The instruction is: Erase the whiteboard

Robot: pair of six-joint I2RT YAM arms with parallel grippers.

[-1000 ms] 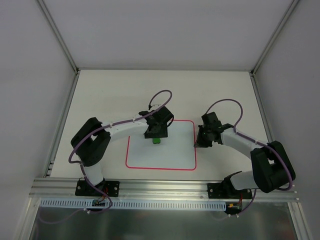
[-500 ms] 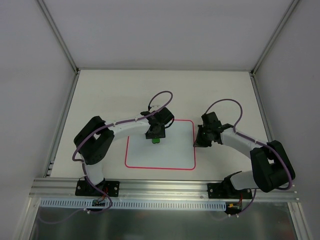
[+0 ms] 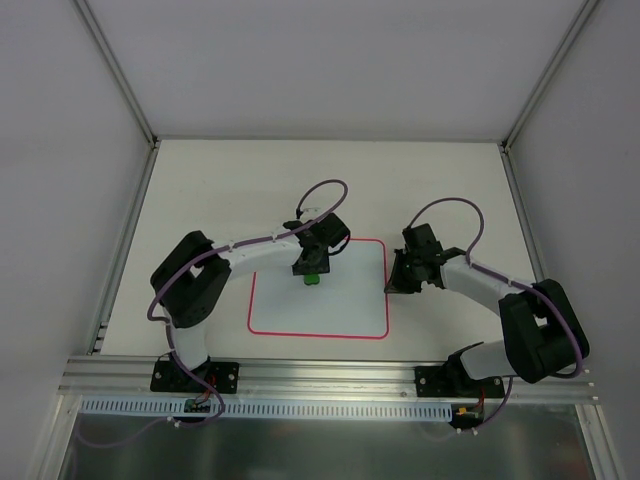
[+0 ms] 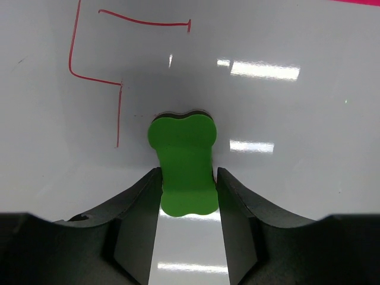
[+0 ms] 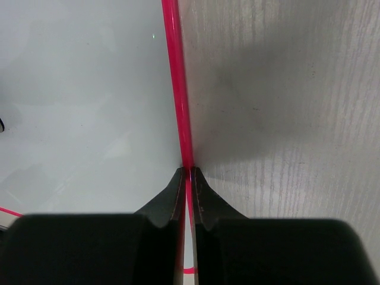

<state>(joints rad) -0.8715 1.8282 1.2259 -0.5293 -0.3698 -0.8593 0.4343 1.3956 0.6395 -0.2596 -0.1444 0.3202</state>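
Observation:
The whiteboard (image 3: 320,312), white with a thin red-pink border, lies flat on the cream table. My left gripper (image 3: 311,270) is over its far middle, closing on a green eraser (image 3: 312,281) that rests on the board. In the left wrist view the eraser (image 4: 183,160) sits between the fingers of the left gripper (image 4: 188,173), with red scribble lines (image 4: 72,59) to its upper left. My right gripper (image 3: 393,284) is at the board's right edge. In the right wrist view the right gripper (image 5: 189,172) is shut on the red border (image 5: 174,89).
The cream table (image 3: 220,190) is enclosed by grey walls with metal uprights (image 3: 115,70). An aluminium rail (image 3: 330,375) runs along the near edge by the arm bases. Bare table (image 5: 285,119) lies to the right of the board.
The whiteboard has slid slightly to the left with the right gripper. The left gripper and eraser are in about the same place; the left elbow swung right.

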